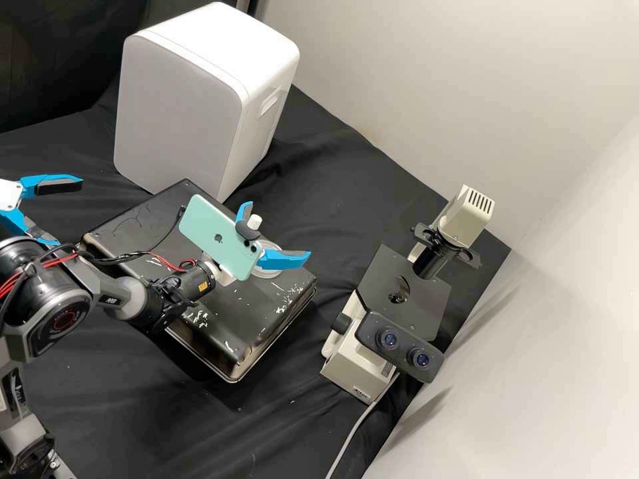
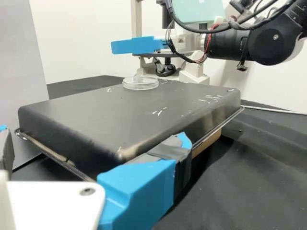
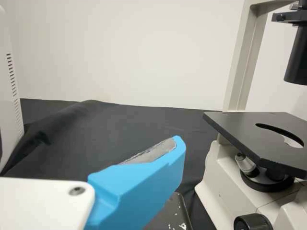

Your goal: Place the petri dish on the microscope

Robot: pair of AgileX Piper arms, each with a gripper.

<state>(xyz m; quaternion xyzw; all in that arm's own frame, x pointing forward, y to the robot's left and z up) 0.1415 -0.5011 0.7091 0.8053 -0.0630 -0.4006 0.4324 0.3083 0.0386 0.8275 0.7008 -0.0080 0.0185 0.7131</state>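
Dish: the clear dish (image 2: pixel 140 83) lies flat on the black tray (image 1: pixel 219 319), near the tray's 3 o'clock corner in the high view. It is well apart from the microscope (image 1: pixel 393 319).
Right claw: the right claw (image 1: pixel 266 236) is released, its blue fingers spread wide, and it hangs just over the dish. In the left wrist view one finger (image 2: pixel 136 45) sits level above the dish with a gap under it, not touching.
Left claw: the left claw (image 1: pixel 66 209) is released, fingers wide, at 9 o'clock of the tray. It sits low, facing the tray's rim.
Right arm: it crosses the tray from 8 o'clock and carries a mint phone (image 1: pixel 219 236) at its wrist.
Microscope: it stands on the cloth (image 1: pixel 333 173) at 3 o'clock of the tray. Its black stage (image 1: pixel 406 293) is level, with a round hole in it, and the eyepieces face 7 o'clock.
Tray: dark and scuffed with white marks.
Box: the white box (image 1: pixel 200 93) stands upright at 12 o'clock of the tray, just behind it.
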